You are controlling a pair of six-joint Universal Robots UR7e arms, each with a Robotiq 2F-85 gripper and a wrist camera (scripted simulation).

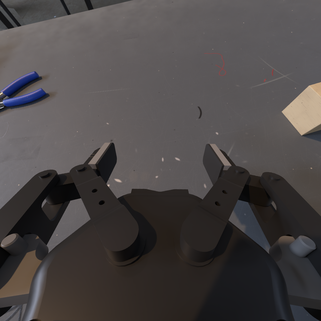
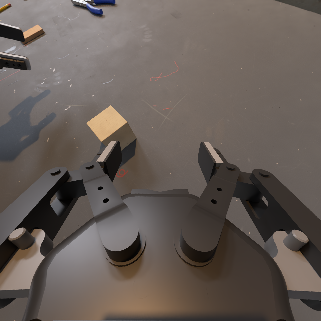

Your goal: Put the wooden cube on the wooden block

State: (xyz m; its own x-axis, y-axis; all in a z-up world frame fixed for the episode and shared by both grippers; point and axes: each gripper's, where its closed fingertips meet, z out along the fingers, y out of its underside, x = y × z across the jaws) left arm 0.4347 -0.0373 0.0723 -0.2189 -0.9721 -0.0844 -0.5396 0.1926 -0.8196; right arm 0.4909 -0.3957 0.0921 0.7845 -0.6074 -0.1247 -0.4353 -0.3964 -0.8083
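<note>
A pale wooden cube (image 2: 111, 126) sits on the dark table, just beyond and left of my right gripper (image 2: 159, 154), which is open and empty; its left finger partly hides the cube's near corner. The cube also shows at the right edge of the left wrist view (image 1: 305, 111). A flat brown wooden block (image 2: 33, 33) lies far at the upper left, partly hidden by the left gripper's fingers (image 2: 13, 48). My left gripper (image 1: 159, 156) is open and empty above bare table, with the cube off to its right.
Blue-handled pliers (image 1: 20, 92) lie at the left of the left wrist view and at the top of the right wrist view (image 2: 94, 5). A pencil end (image 2: 5, 7) shows at the top left corner. The table's far edge (image 1: 69, 16) runs along the top.
</note>
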